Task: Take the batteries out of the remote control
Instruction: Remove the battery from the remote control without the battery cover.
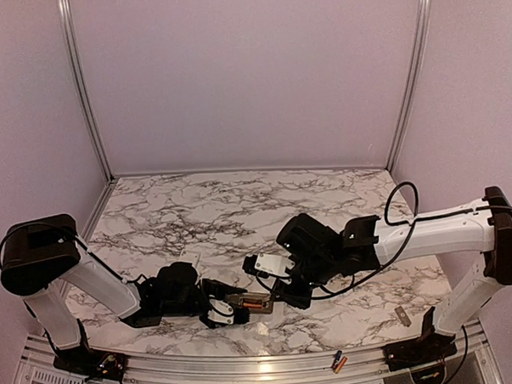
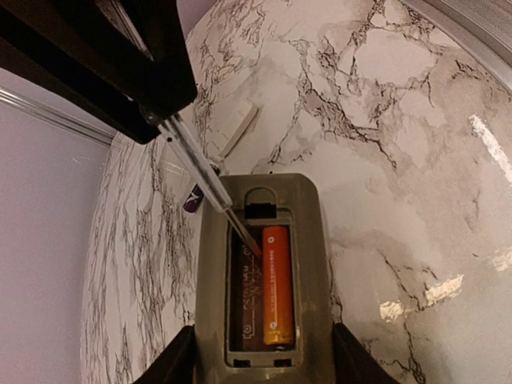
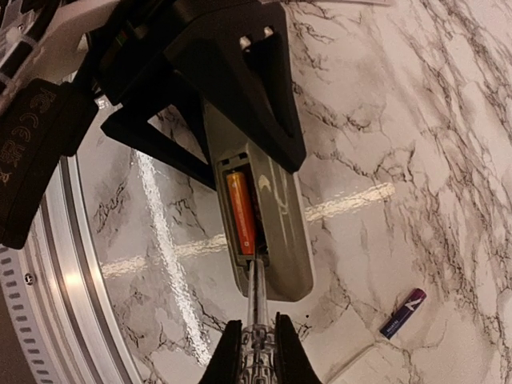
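- Top external: the left end effector [image 1: 220, 309] is clamped on the remote [image 1: 248, 305], holding it low over the desk [image 1: 240, 210] near the front edge. The right end effector [image 1: 275, 285] reaches in from the right, its fingers together on a thin tool [image 1: 262, 299] aimed at the remote. A small orange-and-blue item [image 1: 337, 361] on the near rail may be removed batteries, but it is too small to tell.
- Left wrist: the remote [image 2: 260, 264] sits between the two fingers [image 2: 172, 362] with its back up and the cover off. The bay's left slot is empty. The right slot holds one orange battery [image 2: 277, 284]. The tool [image 2: 210, 178] comes down from the upper left, and its tip touches the bay at the battery's far end. A blue battery [image 2: 193, 200] lies on the desk just beyond the remote, and a flat white cover [image 2: 237, 126] lies farther off.
- Right wrist: the right end effector [image 3: 253, 350] is closed on the tool's clear handle [image 3: 254, 320], with the tip at the end of the orange battery [image 3: 240, 212]. The blue battery [image 3: 402, 314] lies on the desk, well apart from the remote [image 3: 276, 232].
- Progress, as I judge it: the cover is off and at least one battery is out. The orange one is left to pry up and set down.
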Controlling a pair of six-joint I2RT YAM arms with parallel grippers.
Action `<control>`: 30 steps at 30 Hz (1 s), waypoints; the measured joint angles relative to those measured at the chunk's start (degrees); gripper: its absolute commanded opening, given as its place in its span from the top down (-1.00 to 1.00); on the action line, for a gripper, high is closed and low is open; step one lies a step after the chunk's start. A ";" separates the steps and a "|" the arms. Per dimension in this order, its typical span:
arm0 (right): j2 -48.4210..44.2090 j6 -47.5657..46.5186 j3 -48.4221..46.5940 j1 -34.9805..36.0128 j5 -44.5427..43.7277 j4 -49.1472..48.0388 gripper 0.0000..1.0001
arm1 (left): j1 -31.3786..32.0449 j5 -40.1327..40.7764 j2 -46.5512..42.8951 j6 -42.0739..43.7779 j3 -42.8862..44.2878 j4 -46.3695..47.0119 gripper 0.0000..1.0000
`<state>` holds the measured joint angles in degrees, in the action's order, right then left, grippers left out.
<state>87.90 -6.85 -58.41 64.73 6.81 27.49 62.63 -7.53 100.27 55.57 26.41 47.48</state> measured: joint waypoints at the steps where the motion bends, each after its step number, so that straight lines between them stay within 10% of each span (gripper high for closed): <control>1: 0.44 -0.17 -0.07 0.00 -0.15 -0.04 1.00 | 0.00 -0.07 0.00 0.02 0.00 -0.02 1.00; 30: 7.50 -3.26 -3.82 -6.12 12.02 -0.46 1.00 | 0.22 1.20 0.00 1.95 -1.42 0.13 1.00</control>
<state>95.39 -10.11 -62.24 58.61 18.83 27.03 62.85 -6.33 100.27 57.52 24.99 47.62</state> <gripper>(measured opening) 0.093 0.518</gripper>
